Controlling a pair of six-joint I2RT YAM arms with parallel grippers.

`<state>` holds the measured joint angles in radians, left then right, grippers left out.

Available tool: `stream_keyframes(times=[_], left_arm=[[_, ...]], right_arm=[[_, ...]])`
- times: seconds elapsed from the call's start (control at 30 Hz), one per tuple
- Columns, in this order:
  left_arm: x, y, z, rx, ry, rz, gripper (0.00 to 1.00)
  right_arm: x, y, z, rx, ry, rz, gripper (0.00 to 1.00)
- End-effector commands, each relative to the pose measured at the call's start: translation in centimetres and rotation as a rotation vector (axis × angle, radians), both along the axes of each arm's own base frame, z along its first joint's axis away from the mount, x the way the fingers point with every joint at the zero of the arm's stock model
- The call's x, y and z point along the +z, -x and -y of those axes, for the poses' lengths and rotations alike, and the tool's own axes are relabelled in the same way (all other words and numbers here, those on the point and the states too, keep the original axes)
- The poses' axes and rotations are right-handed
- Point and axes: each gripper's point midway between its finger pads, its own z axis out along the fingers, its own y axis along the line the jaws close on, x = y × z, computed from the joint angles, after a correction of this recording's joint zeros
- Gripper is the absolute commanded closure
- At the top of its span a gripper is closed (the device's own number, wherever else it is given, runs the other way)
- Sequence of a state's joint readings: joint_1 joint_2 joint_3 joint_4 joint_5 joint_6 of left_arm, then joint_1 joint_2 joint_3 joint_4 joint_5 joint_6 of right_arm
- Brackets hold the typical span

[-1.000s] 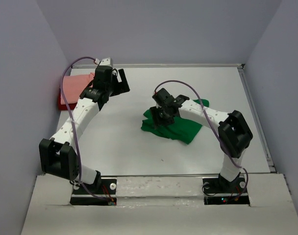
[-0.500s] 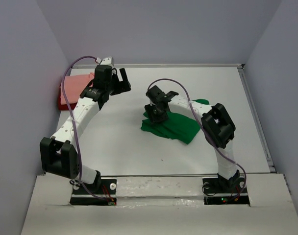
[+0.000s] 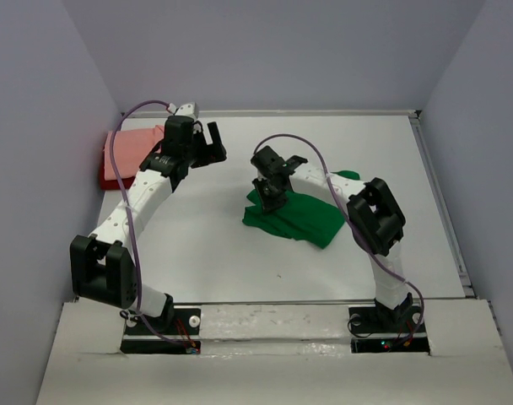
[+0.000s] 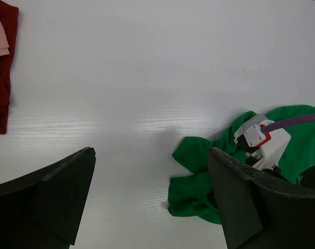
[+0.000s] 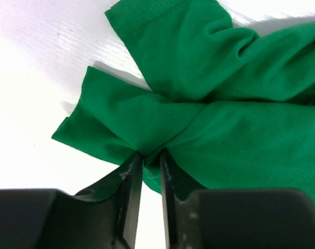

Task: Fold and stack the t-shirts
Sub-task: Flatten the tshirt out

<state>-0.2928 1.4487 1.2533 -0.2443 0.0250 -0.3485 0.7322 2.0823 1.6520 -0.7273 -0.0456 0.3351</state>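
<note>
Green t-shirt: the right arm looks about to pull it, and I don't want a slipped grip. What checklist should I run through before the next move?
1. Right arm's jaws closed on a fold of the green t-shirt: ok, cloth gathers into the narrow gap between them.
2. Number of layers pinched: cannot tell.
3. Green t-shirt lying flat for folding: not ok, it is bunched and creased.
4. Left arm's jaws wide open and empty, over bare table: ok.
5. Salmon pink t-shirt lying on the dark red t-shirt at the far left, apart from the green one: ok.
</note>
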Motion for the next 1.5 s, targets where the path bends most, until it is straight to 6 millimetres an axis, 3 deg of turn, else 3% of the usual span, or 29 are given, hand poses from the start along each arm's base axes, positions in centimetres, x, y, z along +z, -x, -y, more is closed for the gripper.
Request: stream_keyframes(times=[0.0, 0.03, 0.07, 0.17, 0.2, 0.3, 0.4, 0.5, 0.53, 0.67, 0.7, 0.83, 1.07, 1.33, 1.47], left_arm=[[2.0, -0.3, -0.6, -0.002, -0.011, 0.061, 0.01], [2.2, -0.3, -0.6, -0.002, -0.01, 0.064, 0.01], [2.2, -0.3, -0.7, 0.0, -0.01, 0.064, 0.01], [1.8, -0.3, -0.9, 0.002, -0.012, 0.055, 0.01], [1.6, -0.2, -0.9, 0.0, -0.011, 0.05, 0.01], [1.0, 0.1, -1.0, -0.004, -0.011, 0.037, 0.01], [0.6, 0.4, -1.0, -0.009, -0.011, 0.031, 0.01], [0.1, 0.8, -0.9, -0.017, -0.007, 0.022, 0.01], [0.1, 1.0, -0.8, -0.023, -0.002, 0.021, 0.01], [0.1, 1.5, 0.3, -0.093, 0.021, 0.017, 0.01], [0.1, 1.8, 0.6, -0.114, 0.028, 0.013, 0.01], [0.2, 2.4, 0.9, -0.141, 0.033, 0.021, 0.03], [-0.2, 3.6, 2.1, -0.213, 0.039, 0.002, 0.05], [0.2, 3.4, 3.0, -0.245, 0.036, 0.007, 0.07], [0.8, 3.2, 2.6, -0.212, 0.025, 0.027, 0.16]], right_arm=[[1.1, -0.1, -0.3, -0.003, -0.03, 0.018, 0.77], [1.2, -0.1, -0.2, -0.005, -0.03, 0.019, 0.79], [1.2, -0.1, -0.3, -0.006, -0.034, 0.021, 0.87], [1.5, -0.1, -0.2, -0.014, -0.037, 0.027, 0.92], [1.8, -0.1, -0.1, -0.019, -0.038, 0.034, 1.0], [2.3, -0.2, 0.4, -0.032, -0.026, 0.054, 1.0], [4.0, -0.5, 1.1, -0.049, -0.015, 0.095, 1.0], [7.7, -1.3, 2.2, -0.082, 0.004, 0.178, 1.0], [10.0, -2.0, 2.6, -0.102, 0.002, 0.235, 1.0], [14.4, -2.4, 4.1, -0.122, 0.041, 0.305, 1.0], [16.3, -2.5, 4.3, -0.12, 0.037, 0.329, 1.0], [19.5, -2.3, 5.1, -0.117, 0.047, 0.361, 1.0], [23.5, -2.5, 6.3, -0.156, 0.033, 0.442, 1.0], [25.6, -2.2, 7.2, -0.168, 0.043, 0.468, 1.0], [28.2, -1.9, 6.8, -0.164, -0.016, 0.493, 1.0]])
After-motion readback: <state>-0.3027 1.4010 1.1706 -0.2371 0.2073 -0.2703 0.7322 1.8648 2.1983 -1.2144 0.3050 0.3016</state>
